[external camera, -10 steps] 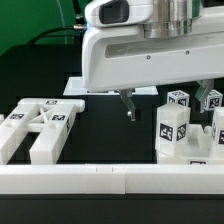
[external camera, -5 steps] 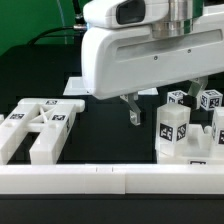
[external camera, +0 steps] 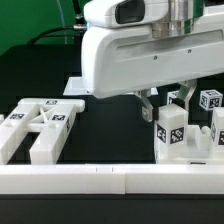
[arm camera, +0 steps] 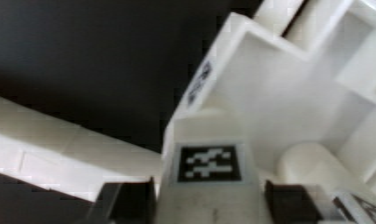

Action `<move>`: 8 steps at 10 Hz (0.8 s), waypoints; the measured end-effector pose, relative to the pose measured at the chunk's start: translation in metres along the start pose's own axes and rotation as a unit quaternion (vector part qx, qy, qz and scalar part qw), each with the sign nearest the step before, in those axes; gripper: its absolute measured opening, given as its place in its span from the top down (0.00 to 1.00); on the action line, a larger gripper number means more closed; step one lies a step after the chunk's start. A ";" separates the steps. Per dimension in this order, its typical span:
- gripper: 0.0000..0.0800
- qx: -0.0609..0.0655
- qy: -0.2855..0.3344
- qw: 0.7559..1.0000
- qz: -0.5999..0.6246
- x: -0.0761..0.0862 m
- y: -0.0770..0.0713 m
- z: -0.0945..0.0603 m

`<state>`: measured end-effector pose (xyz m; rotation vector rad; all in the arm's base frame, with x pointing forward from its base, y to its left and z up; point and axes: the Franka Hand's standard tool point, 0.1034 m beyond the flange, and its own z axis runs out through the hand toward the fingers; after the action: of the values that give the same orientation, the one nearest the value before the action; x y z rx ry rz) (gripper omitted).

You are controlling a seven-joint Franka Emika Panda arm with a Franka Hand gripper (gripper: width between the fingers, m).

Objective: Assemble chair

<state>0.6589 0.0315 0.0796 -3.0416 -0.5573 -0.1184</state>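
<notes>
Staying in place over the last second, the gripper [arm camera: 206, 198] now hangs closed on the tagged leg [external camera: 172, 131] in the right cluster; the back frame [external camera: 38, 128] lies left. A grasp looks made.

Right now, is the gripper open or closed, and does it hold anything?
Gripper: closed, holding a part. Its fingers stand on either side of the tagged white chair part.
</notes>
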 end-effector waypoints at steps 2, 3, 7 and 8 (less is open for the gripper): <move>0.64 0.002 0.000 0.994 0.107 0.000 -0.001 0.001; 0.64 0.005 0.001 0.986 0.168 0.000 -0.001 0.000; 0.64 0.008 -0.001 0.921 0.390 0.002 -0.008 0.001; 0.64 0.009 -0.001 0.897 0.442 0.003 -0.009 0.001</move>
<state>0.6583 0.0413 0.0788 -2.9323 0.8332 -0.0641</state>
